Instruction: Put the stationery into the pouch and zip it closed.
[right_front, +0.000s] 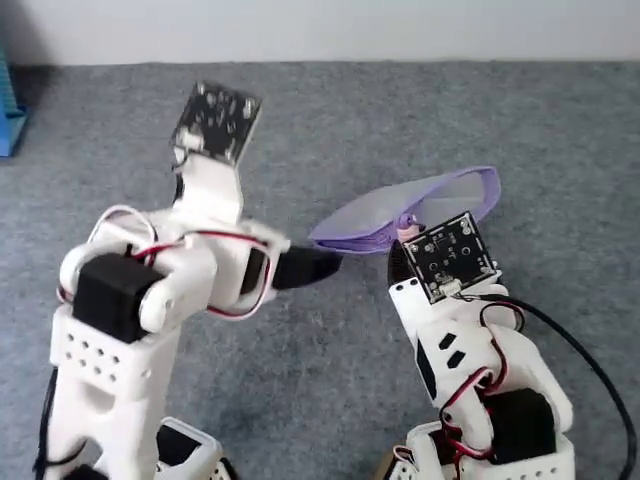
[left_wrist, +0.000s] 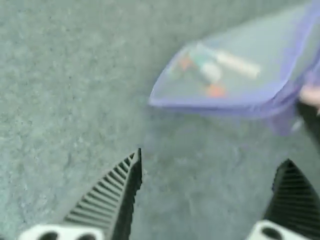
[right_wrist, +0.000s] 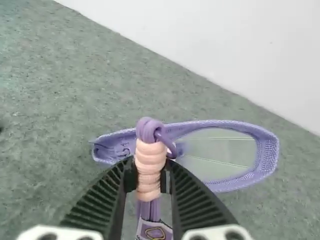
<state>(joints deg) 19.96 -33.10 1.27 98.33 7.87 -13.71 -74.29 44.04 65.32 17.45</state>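
The right gripper pinches the pink pull of the purple pouch, which hangs above the grey table with stationery inside, while the left gripper hangs spread wide just beside it.

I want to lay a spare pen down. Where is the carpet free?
Bare carpet lies beyond the pouch up to the wall, and nearer, between the left arm and right arm. Crowded: where the open left gripper faces the pouch's end and the right gripper clamps the zipper pull.
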